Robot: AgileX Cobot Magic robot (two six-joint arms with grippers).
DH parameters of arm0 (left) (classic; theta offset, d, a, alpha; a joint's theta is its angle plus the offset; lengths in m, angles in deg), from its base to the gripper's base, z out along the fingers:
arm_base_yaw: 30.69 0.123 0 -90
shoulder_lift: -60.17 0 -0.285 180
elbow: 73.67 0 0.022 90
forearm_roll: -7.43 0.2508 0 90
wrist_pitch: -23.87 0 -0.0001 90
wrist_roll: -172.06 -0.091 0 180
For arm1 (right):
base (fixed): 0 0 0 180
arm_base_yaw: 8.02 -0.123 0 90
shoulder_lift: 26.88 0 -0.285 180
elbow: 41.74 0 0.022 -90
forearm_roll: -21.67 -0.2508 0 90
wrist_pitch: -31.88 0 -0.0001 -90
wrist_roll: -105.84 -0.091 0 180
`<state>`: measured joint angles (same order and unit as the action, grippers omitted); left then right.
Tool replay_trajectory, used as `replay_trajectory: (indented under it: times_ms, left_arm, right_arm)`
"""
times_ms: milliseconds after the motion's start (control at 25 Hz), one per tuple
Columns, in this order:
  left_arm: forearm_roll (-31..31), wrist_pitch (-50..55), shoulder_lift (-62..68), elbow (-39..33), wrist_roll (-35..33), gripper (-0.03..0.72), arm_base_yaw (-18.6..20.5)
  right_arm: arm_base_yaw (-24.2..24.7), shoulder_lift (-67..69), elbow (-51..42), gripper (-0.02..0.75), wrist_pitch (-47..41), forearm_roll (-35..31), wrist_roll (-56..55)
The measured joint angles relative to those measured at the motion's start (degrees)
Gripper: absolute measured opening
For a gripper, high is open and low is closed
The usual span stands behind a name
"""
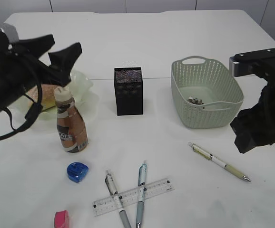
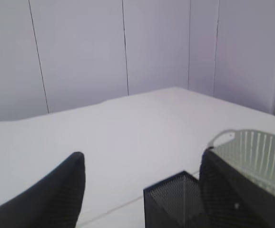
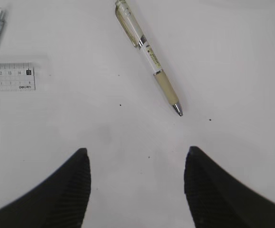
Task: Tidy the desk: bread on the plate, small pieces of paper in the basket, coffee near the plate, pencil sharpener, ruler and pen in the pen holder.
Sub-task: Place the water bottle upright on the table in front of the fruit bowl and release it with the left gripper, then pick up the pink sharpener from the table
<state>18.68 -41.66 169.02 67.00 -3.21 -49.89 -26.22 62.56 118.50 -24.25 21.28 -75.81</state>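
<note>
Your left gripper (image 1: pixel 61 53) stood spread, empty, above coffee (image 1: pixel 71 124); bread, probably on plate (image 1: pixel 83 80), sat behind. Right gripper (image 3: pixel 136 187) hung spread; you needed to straddle pen (image 3: pixel 148 53) mid-barrel, right of holder (image 1: pixel 128 90).

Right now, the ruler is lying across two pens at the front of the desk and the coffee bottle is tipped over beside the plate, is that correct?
Not quite: the coffee bottle stands upright beside the plate, as the exterior view shows. The rest holds: the ruler lies across two pens at the front of the desk.
</note>
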Motion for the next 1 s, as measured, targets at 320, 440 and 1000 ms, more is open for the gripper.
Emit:
replay_trajectory:
  times_ms: [320, 440, 1000]
  left_arm:
    - [0.6, 26.5, -18.7, -0.4, 0.0, 0.549, 0.0]
    - [0.6, 42.7, -26.9, -0.4, 1.1, 0.548, 0.0]
    - [-16.3, 110.0, -46.9, 1.7, 6.4, 0.548, 0.0]
  right_arm:
    - [0.0, 0.0, 0.0, 0.458, 0.0, 0.0, 0.0]
    - [0.0, 0.0, 0.0, 0.458, 0.1, 0.0, 0.0]
    - [0.0, 0.0, 0.0, 0.458, 0.1, -0.5, 0.0]
